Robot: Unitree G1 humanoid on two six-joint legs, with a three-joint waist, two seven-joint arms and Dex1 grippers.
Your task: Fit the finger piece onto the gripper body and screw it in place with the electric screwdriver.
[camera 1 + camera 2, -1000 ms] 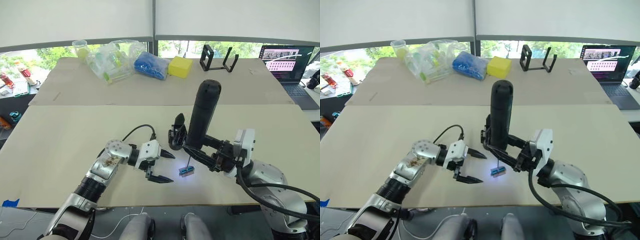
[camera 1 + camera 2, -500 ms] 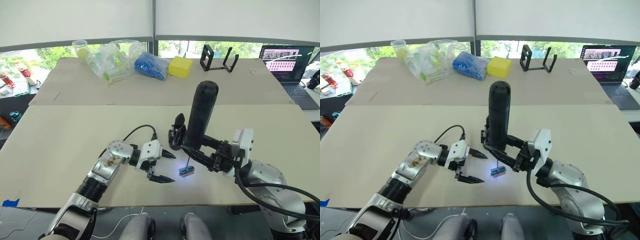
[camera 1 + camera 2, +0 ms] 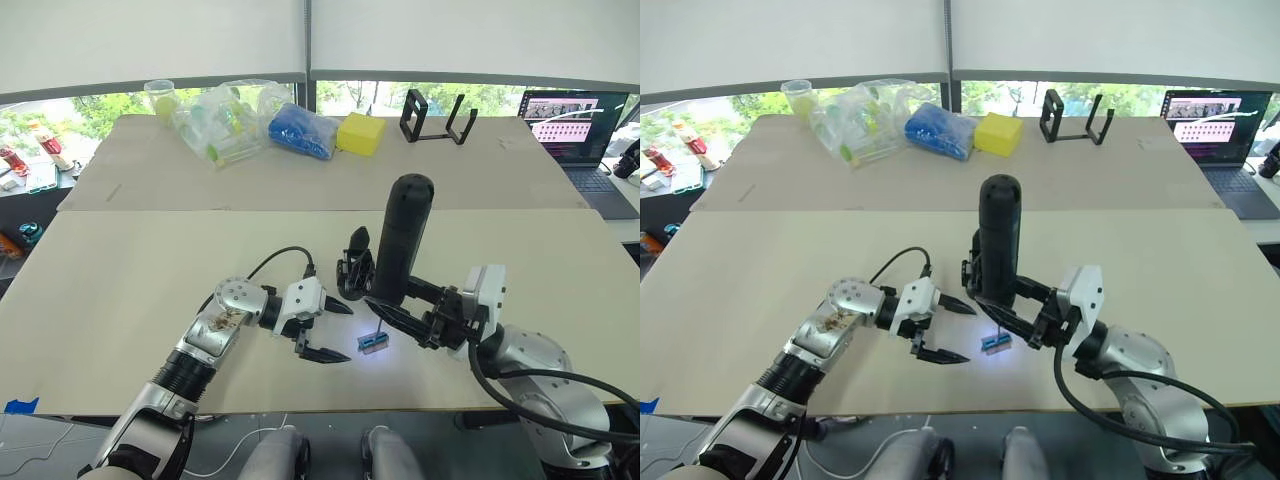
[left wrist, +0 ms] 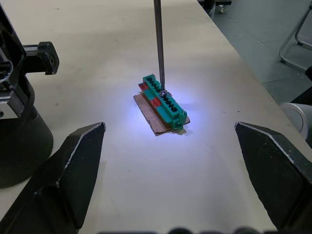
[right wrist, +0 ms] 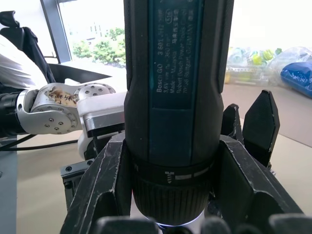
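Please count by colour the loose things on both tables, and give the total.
Black: 3, the electric screwdriver, the gripper body, the stand.
Green: 1, the small block.
Blue: 1, the bag.
Yellow: 1, the sponge.
Clear: 2, the plastic bag, the cup.
Total: 8.

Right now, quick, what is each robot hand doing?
Left gripper: jaws open, holding nothing.
Right gripper: jaws closed around the electric screwdriver.

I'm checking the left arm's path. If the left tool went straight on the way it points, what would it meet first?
Probably the small green block lying between the open left tool's fingers' line, where the electric screwdriver's bit rests; depth is uncertain.
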